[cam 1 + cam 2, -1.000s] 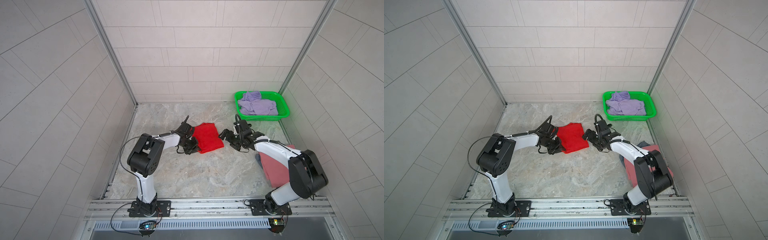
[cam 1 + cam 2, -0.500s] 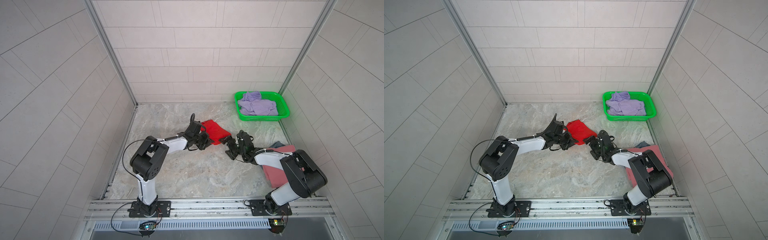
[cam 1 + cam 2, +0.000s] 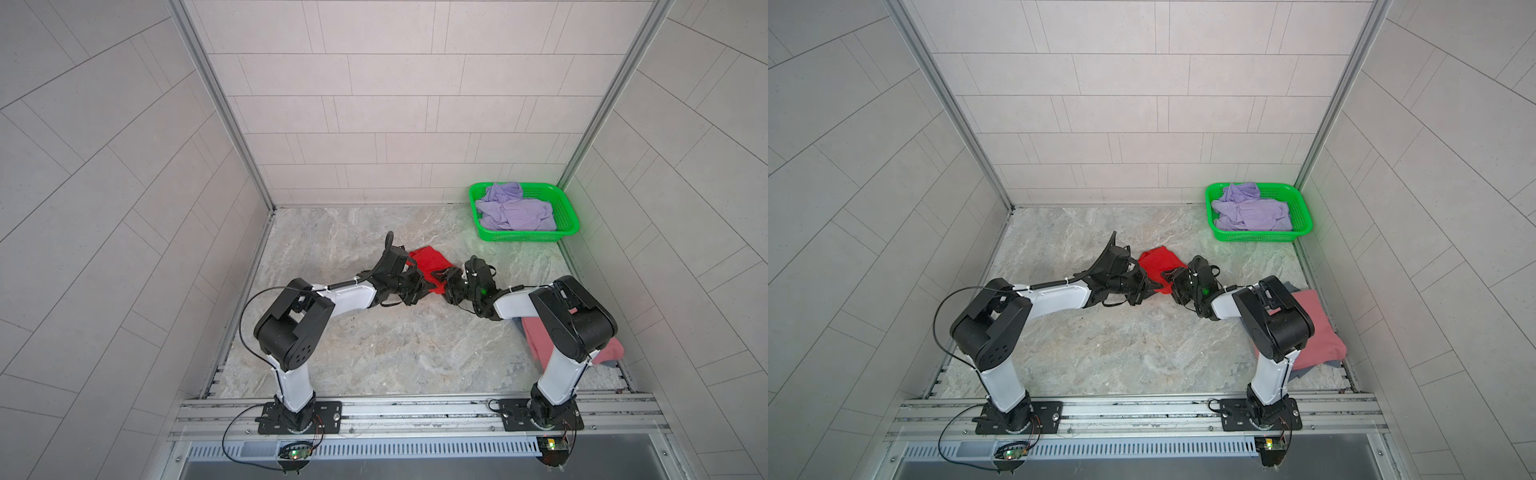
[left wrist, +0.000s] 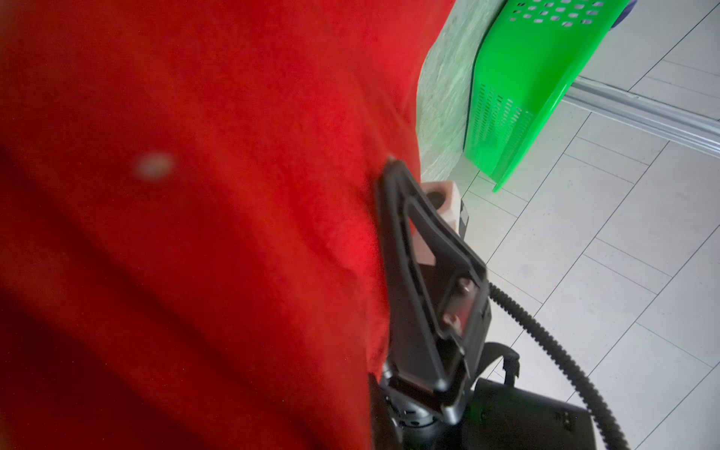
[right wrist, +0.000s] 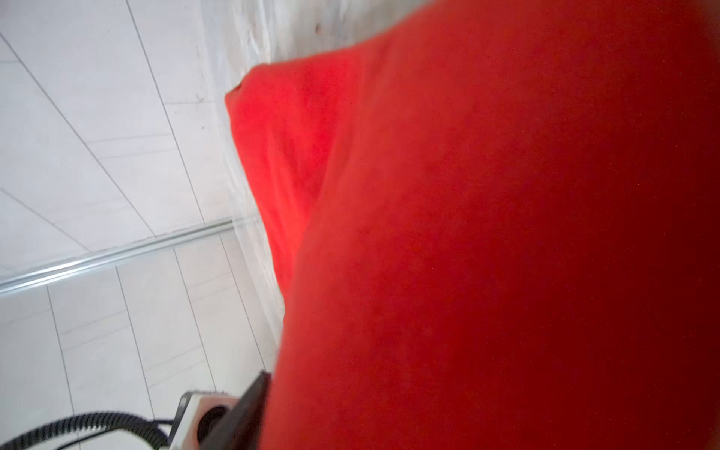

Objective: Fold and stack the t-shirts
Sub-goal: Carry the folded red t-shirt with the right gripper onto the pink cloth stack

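The bright red cloth t-shirt [image 3: 430,262] sits mid-surface, bunched and partly raised between the two arms in both top views [image 3: 1158,262]. The left end effector [image 3: 419,287] is clenched on the shirt's near left edge, and red cloth fills most of its wrist view. The right end effector [image 3: 448,283] is at the opposite edge. The left wrist view shows one of its fingers [image 4: 405,241] lying against the cloth's border. The other finger is hidden behind the cloth, so I cannot tell whether it has a grip.

This looks like a two-arm fold, carrying one edge over onto the other. To do it well, the right side should have a firm bite through every layer before anything rises. Both ends should then travel level, with the edge between them taut but not stretched. Lay edge on edge and let go only once the cloth rests on the marbled grey surface [image 3: 374,345]. The end effectors are very near each other (fingers and cables could snag), so parallel paths seem wise.

The likely stacking place is the folded dusty pink t-shirt [image 3: 1316,328] by the right arm's base, which lies on a grey-blue t-shirt [image 3: 1292,287]. The crumpled lavender t-shirt [image 3: 515,212] is in the green plastic mesh basket [image 3: 567,208], at the far right corner.
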{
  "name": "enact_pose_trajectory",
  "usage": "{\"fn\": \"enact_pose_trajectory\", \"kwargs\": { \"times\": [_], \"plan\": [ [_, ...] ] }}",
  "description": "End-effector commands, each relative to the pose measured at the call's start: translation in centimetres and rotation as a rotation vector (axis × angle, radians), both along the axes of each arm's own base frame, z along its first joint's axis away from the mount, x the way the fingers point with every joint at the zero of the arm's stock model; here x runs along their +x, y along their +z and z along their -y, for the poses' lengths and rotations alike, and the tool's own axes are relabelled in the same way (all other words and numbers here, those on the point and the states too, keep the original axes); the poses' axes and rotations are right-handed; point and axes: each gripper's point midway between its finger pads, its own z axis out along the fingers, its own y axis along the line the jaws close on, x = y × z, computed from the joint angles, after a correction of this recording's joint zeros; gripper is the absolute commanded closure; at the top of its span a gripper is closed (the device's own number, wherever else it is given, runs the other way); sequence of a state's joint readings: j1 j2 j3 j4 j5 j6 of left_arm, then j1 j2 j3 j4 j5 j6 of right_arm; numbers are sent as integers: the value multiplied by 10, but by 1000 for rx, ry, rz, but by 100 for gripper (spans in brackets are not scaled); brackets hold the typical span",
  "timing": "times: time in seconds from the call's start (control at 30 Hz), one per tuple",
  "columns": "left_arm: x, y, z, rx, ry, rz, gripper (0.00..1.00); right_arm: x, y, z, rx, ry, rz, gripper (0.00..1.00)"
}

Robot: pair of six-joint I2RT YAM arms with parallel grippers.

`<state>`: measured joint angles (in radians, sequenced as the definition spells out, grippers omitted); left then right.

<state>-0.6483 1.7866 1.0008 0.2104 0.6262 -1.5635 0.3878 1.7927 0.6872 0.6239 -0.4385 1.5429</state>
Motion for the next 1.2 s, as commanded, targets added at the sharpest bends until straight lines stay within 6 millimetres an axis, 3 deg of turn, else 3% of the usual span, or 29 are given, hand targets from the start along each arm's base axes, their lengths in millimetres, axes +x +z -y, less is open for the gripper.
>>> {"fn": "enact_pose_trajectory", "kwargs": {
  "times": [0.0,0.03,0.1,0.2,0.4,0.53,0.73,0.93,1.17],
  "plan": [
    [-14,13,-3,15,-56,29,77,0,-3,-2,5,5,-42,91],
    [-16,13,-7,41,-72,35,63,-3,-4,0,-48,35,-57,100],
    [-19,15,-20,102,-107,67,38,-17,-7,11,-236,132,-106,100],
    [-24,21,-54,261,-165,125,21,-31,8,35,-507,275,-145,100],
    [-25,30,-117,432,-171,205,18,-60,22,101,-771,337,-268,100],
    [-17,30,-137,456,-124,221,18,-70,32,154,-793,268,-342,100],
    [-2,28,-129,438,-147,234,18,-57,58,221,-751,121,-340,100],
    [6,24,-120,427,-183,232,18,-35,82,275,-677,-11,-314,100],
    [4,16,-123,439,-187,218,18,-42,112,318,-656,-80,-330,100]
  ]
}}
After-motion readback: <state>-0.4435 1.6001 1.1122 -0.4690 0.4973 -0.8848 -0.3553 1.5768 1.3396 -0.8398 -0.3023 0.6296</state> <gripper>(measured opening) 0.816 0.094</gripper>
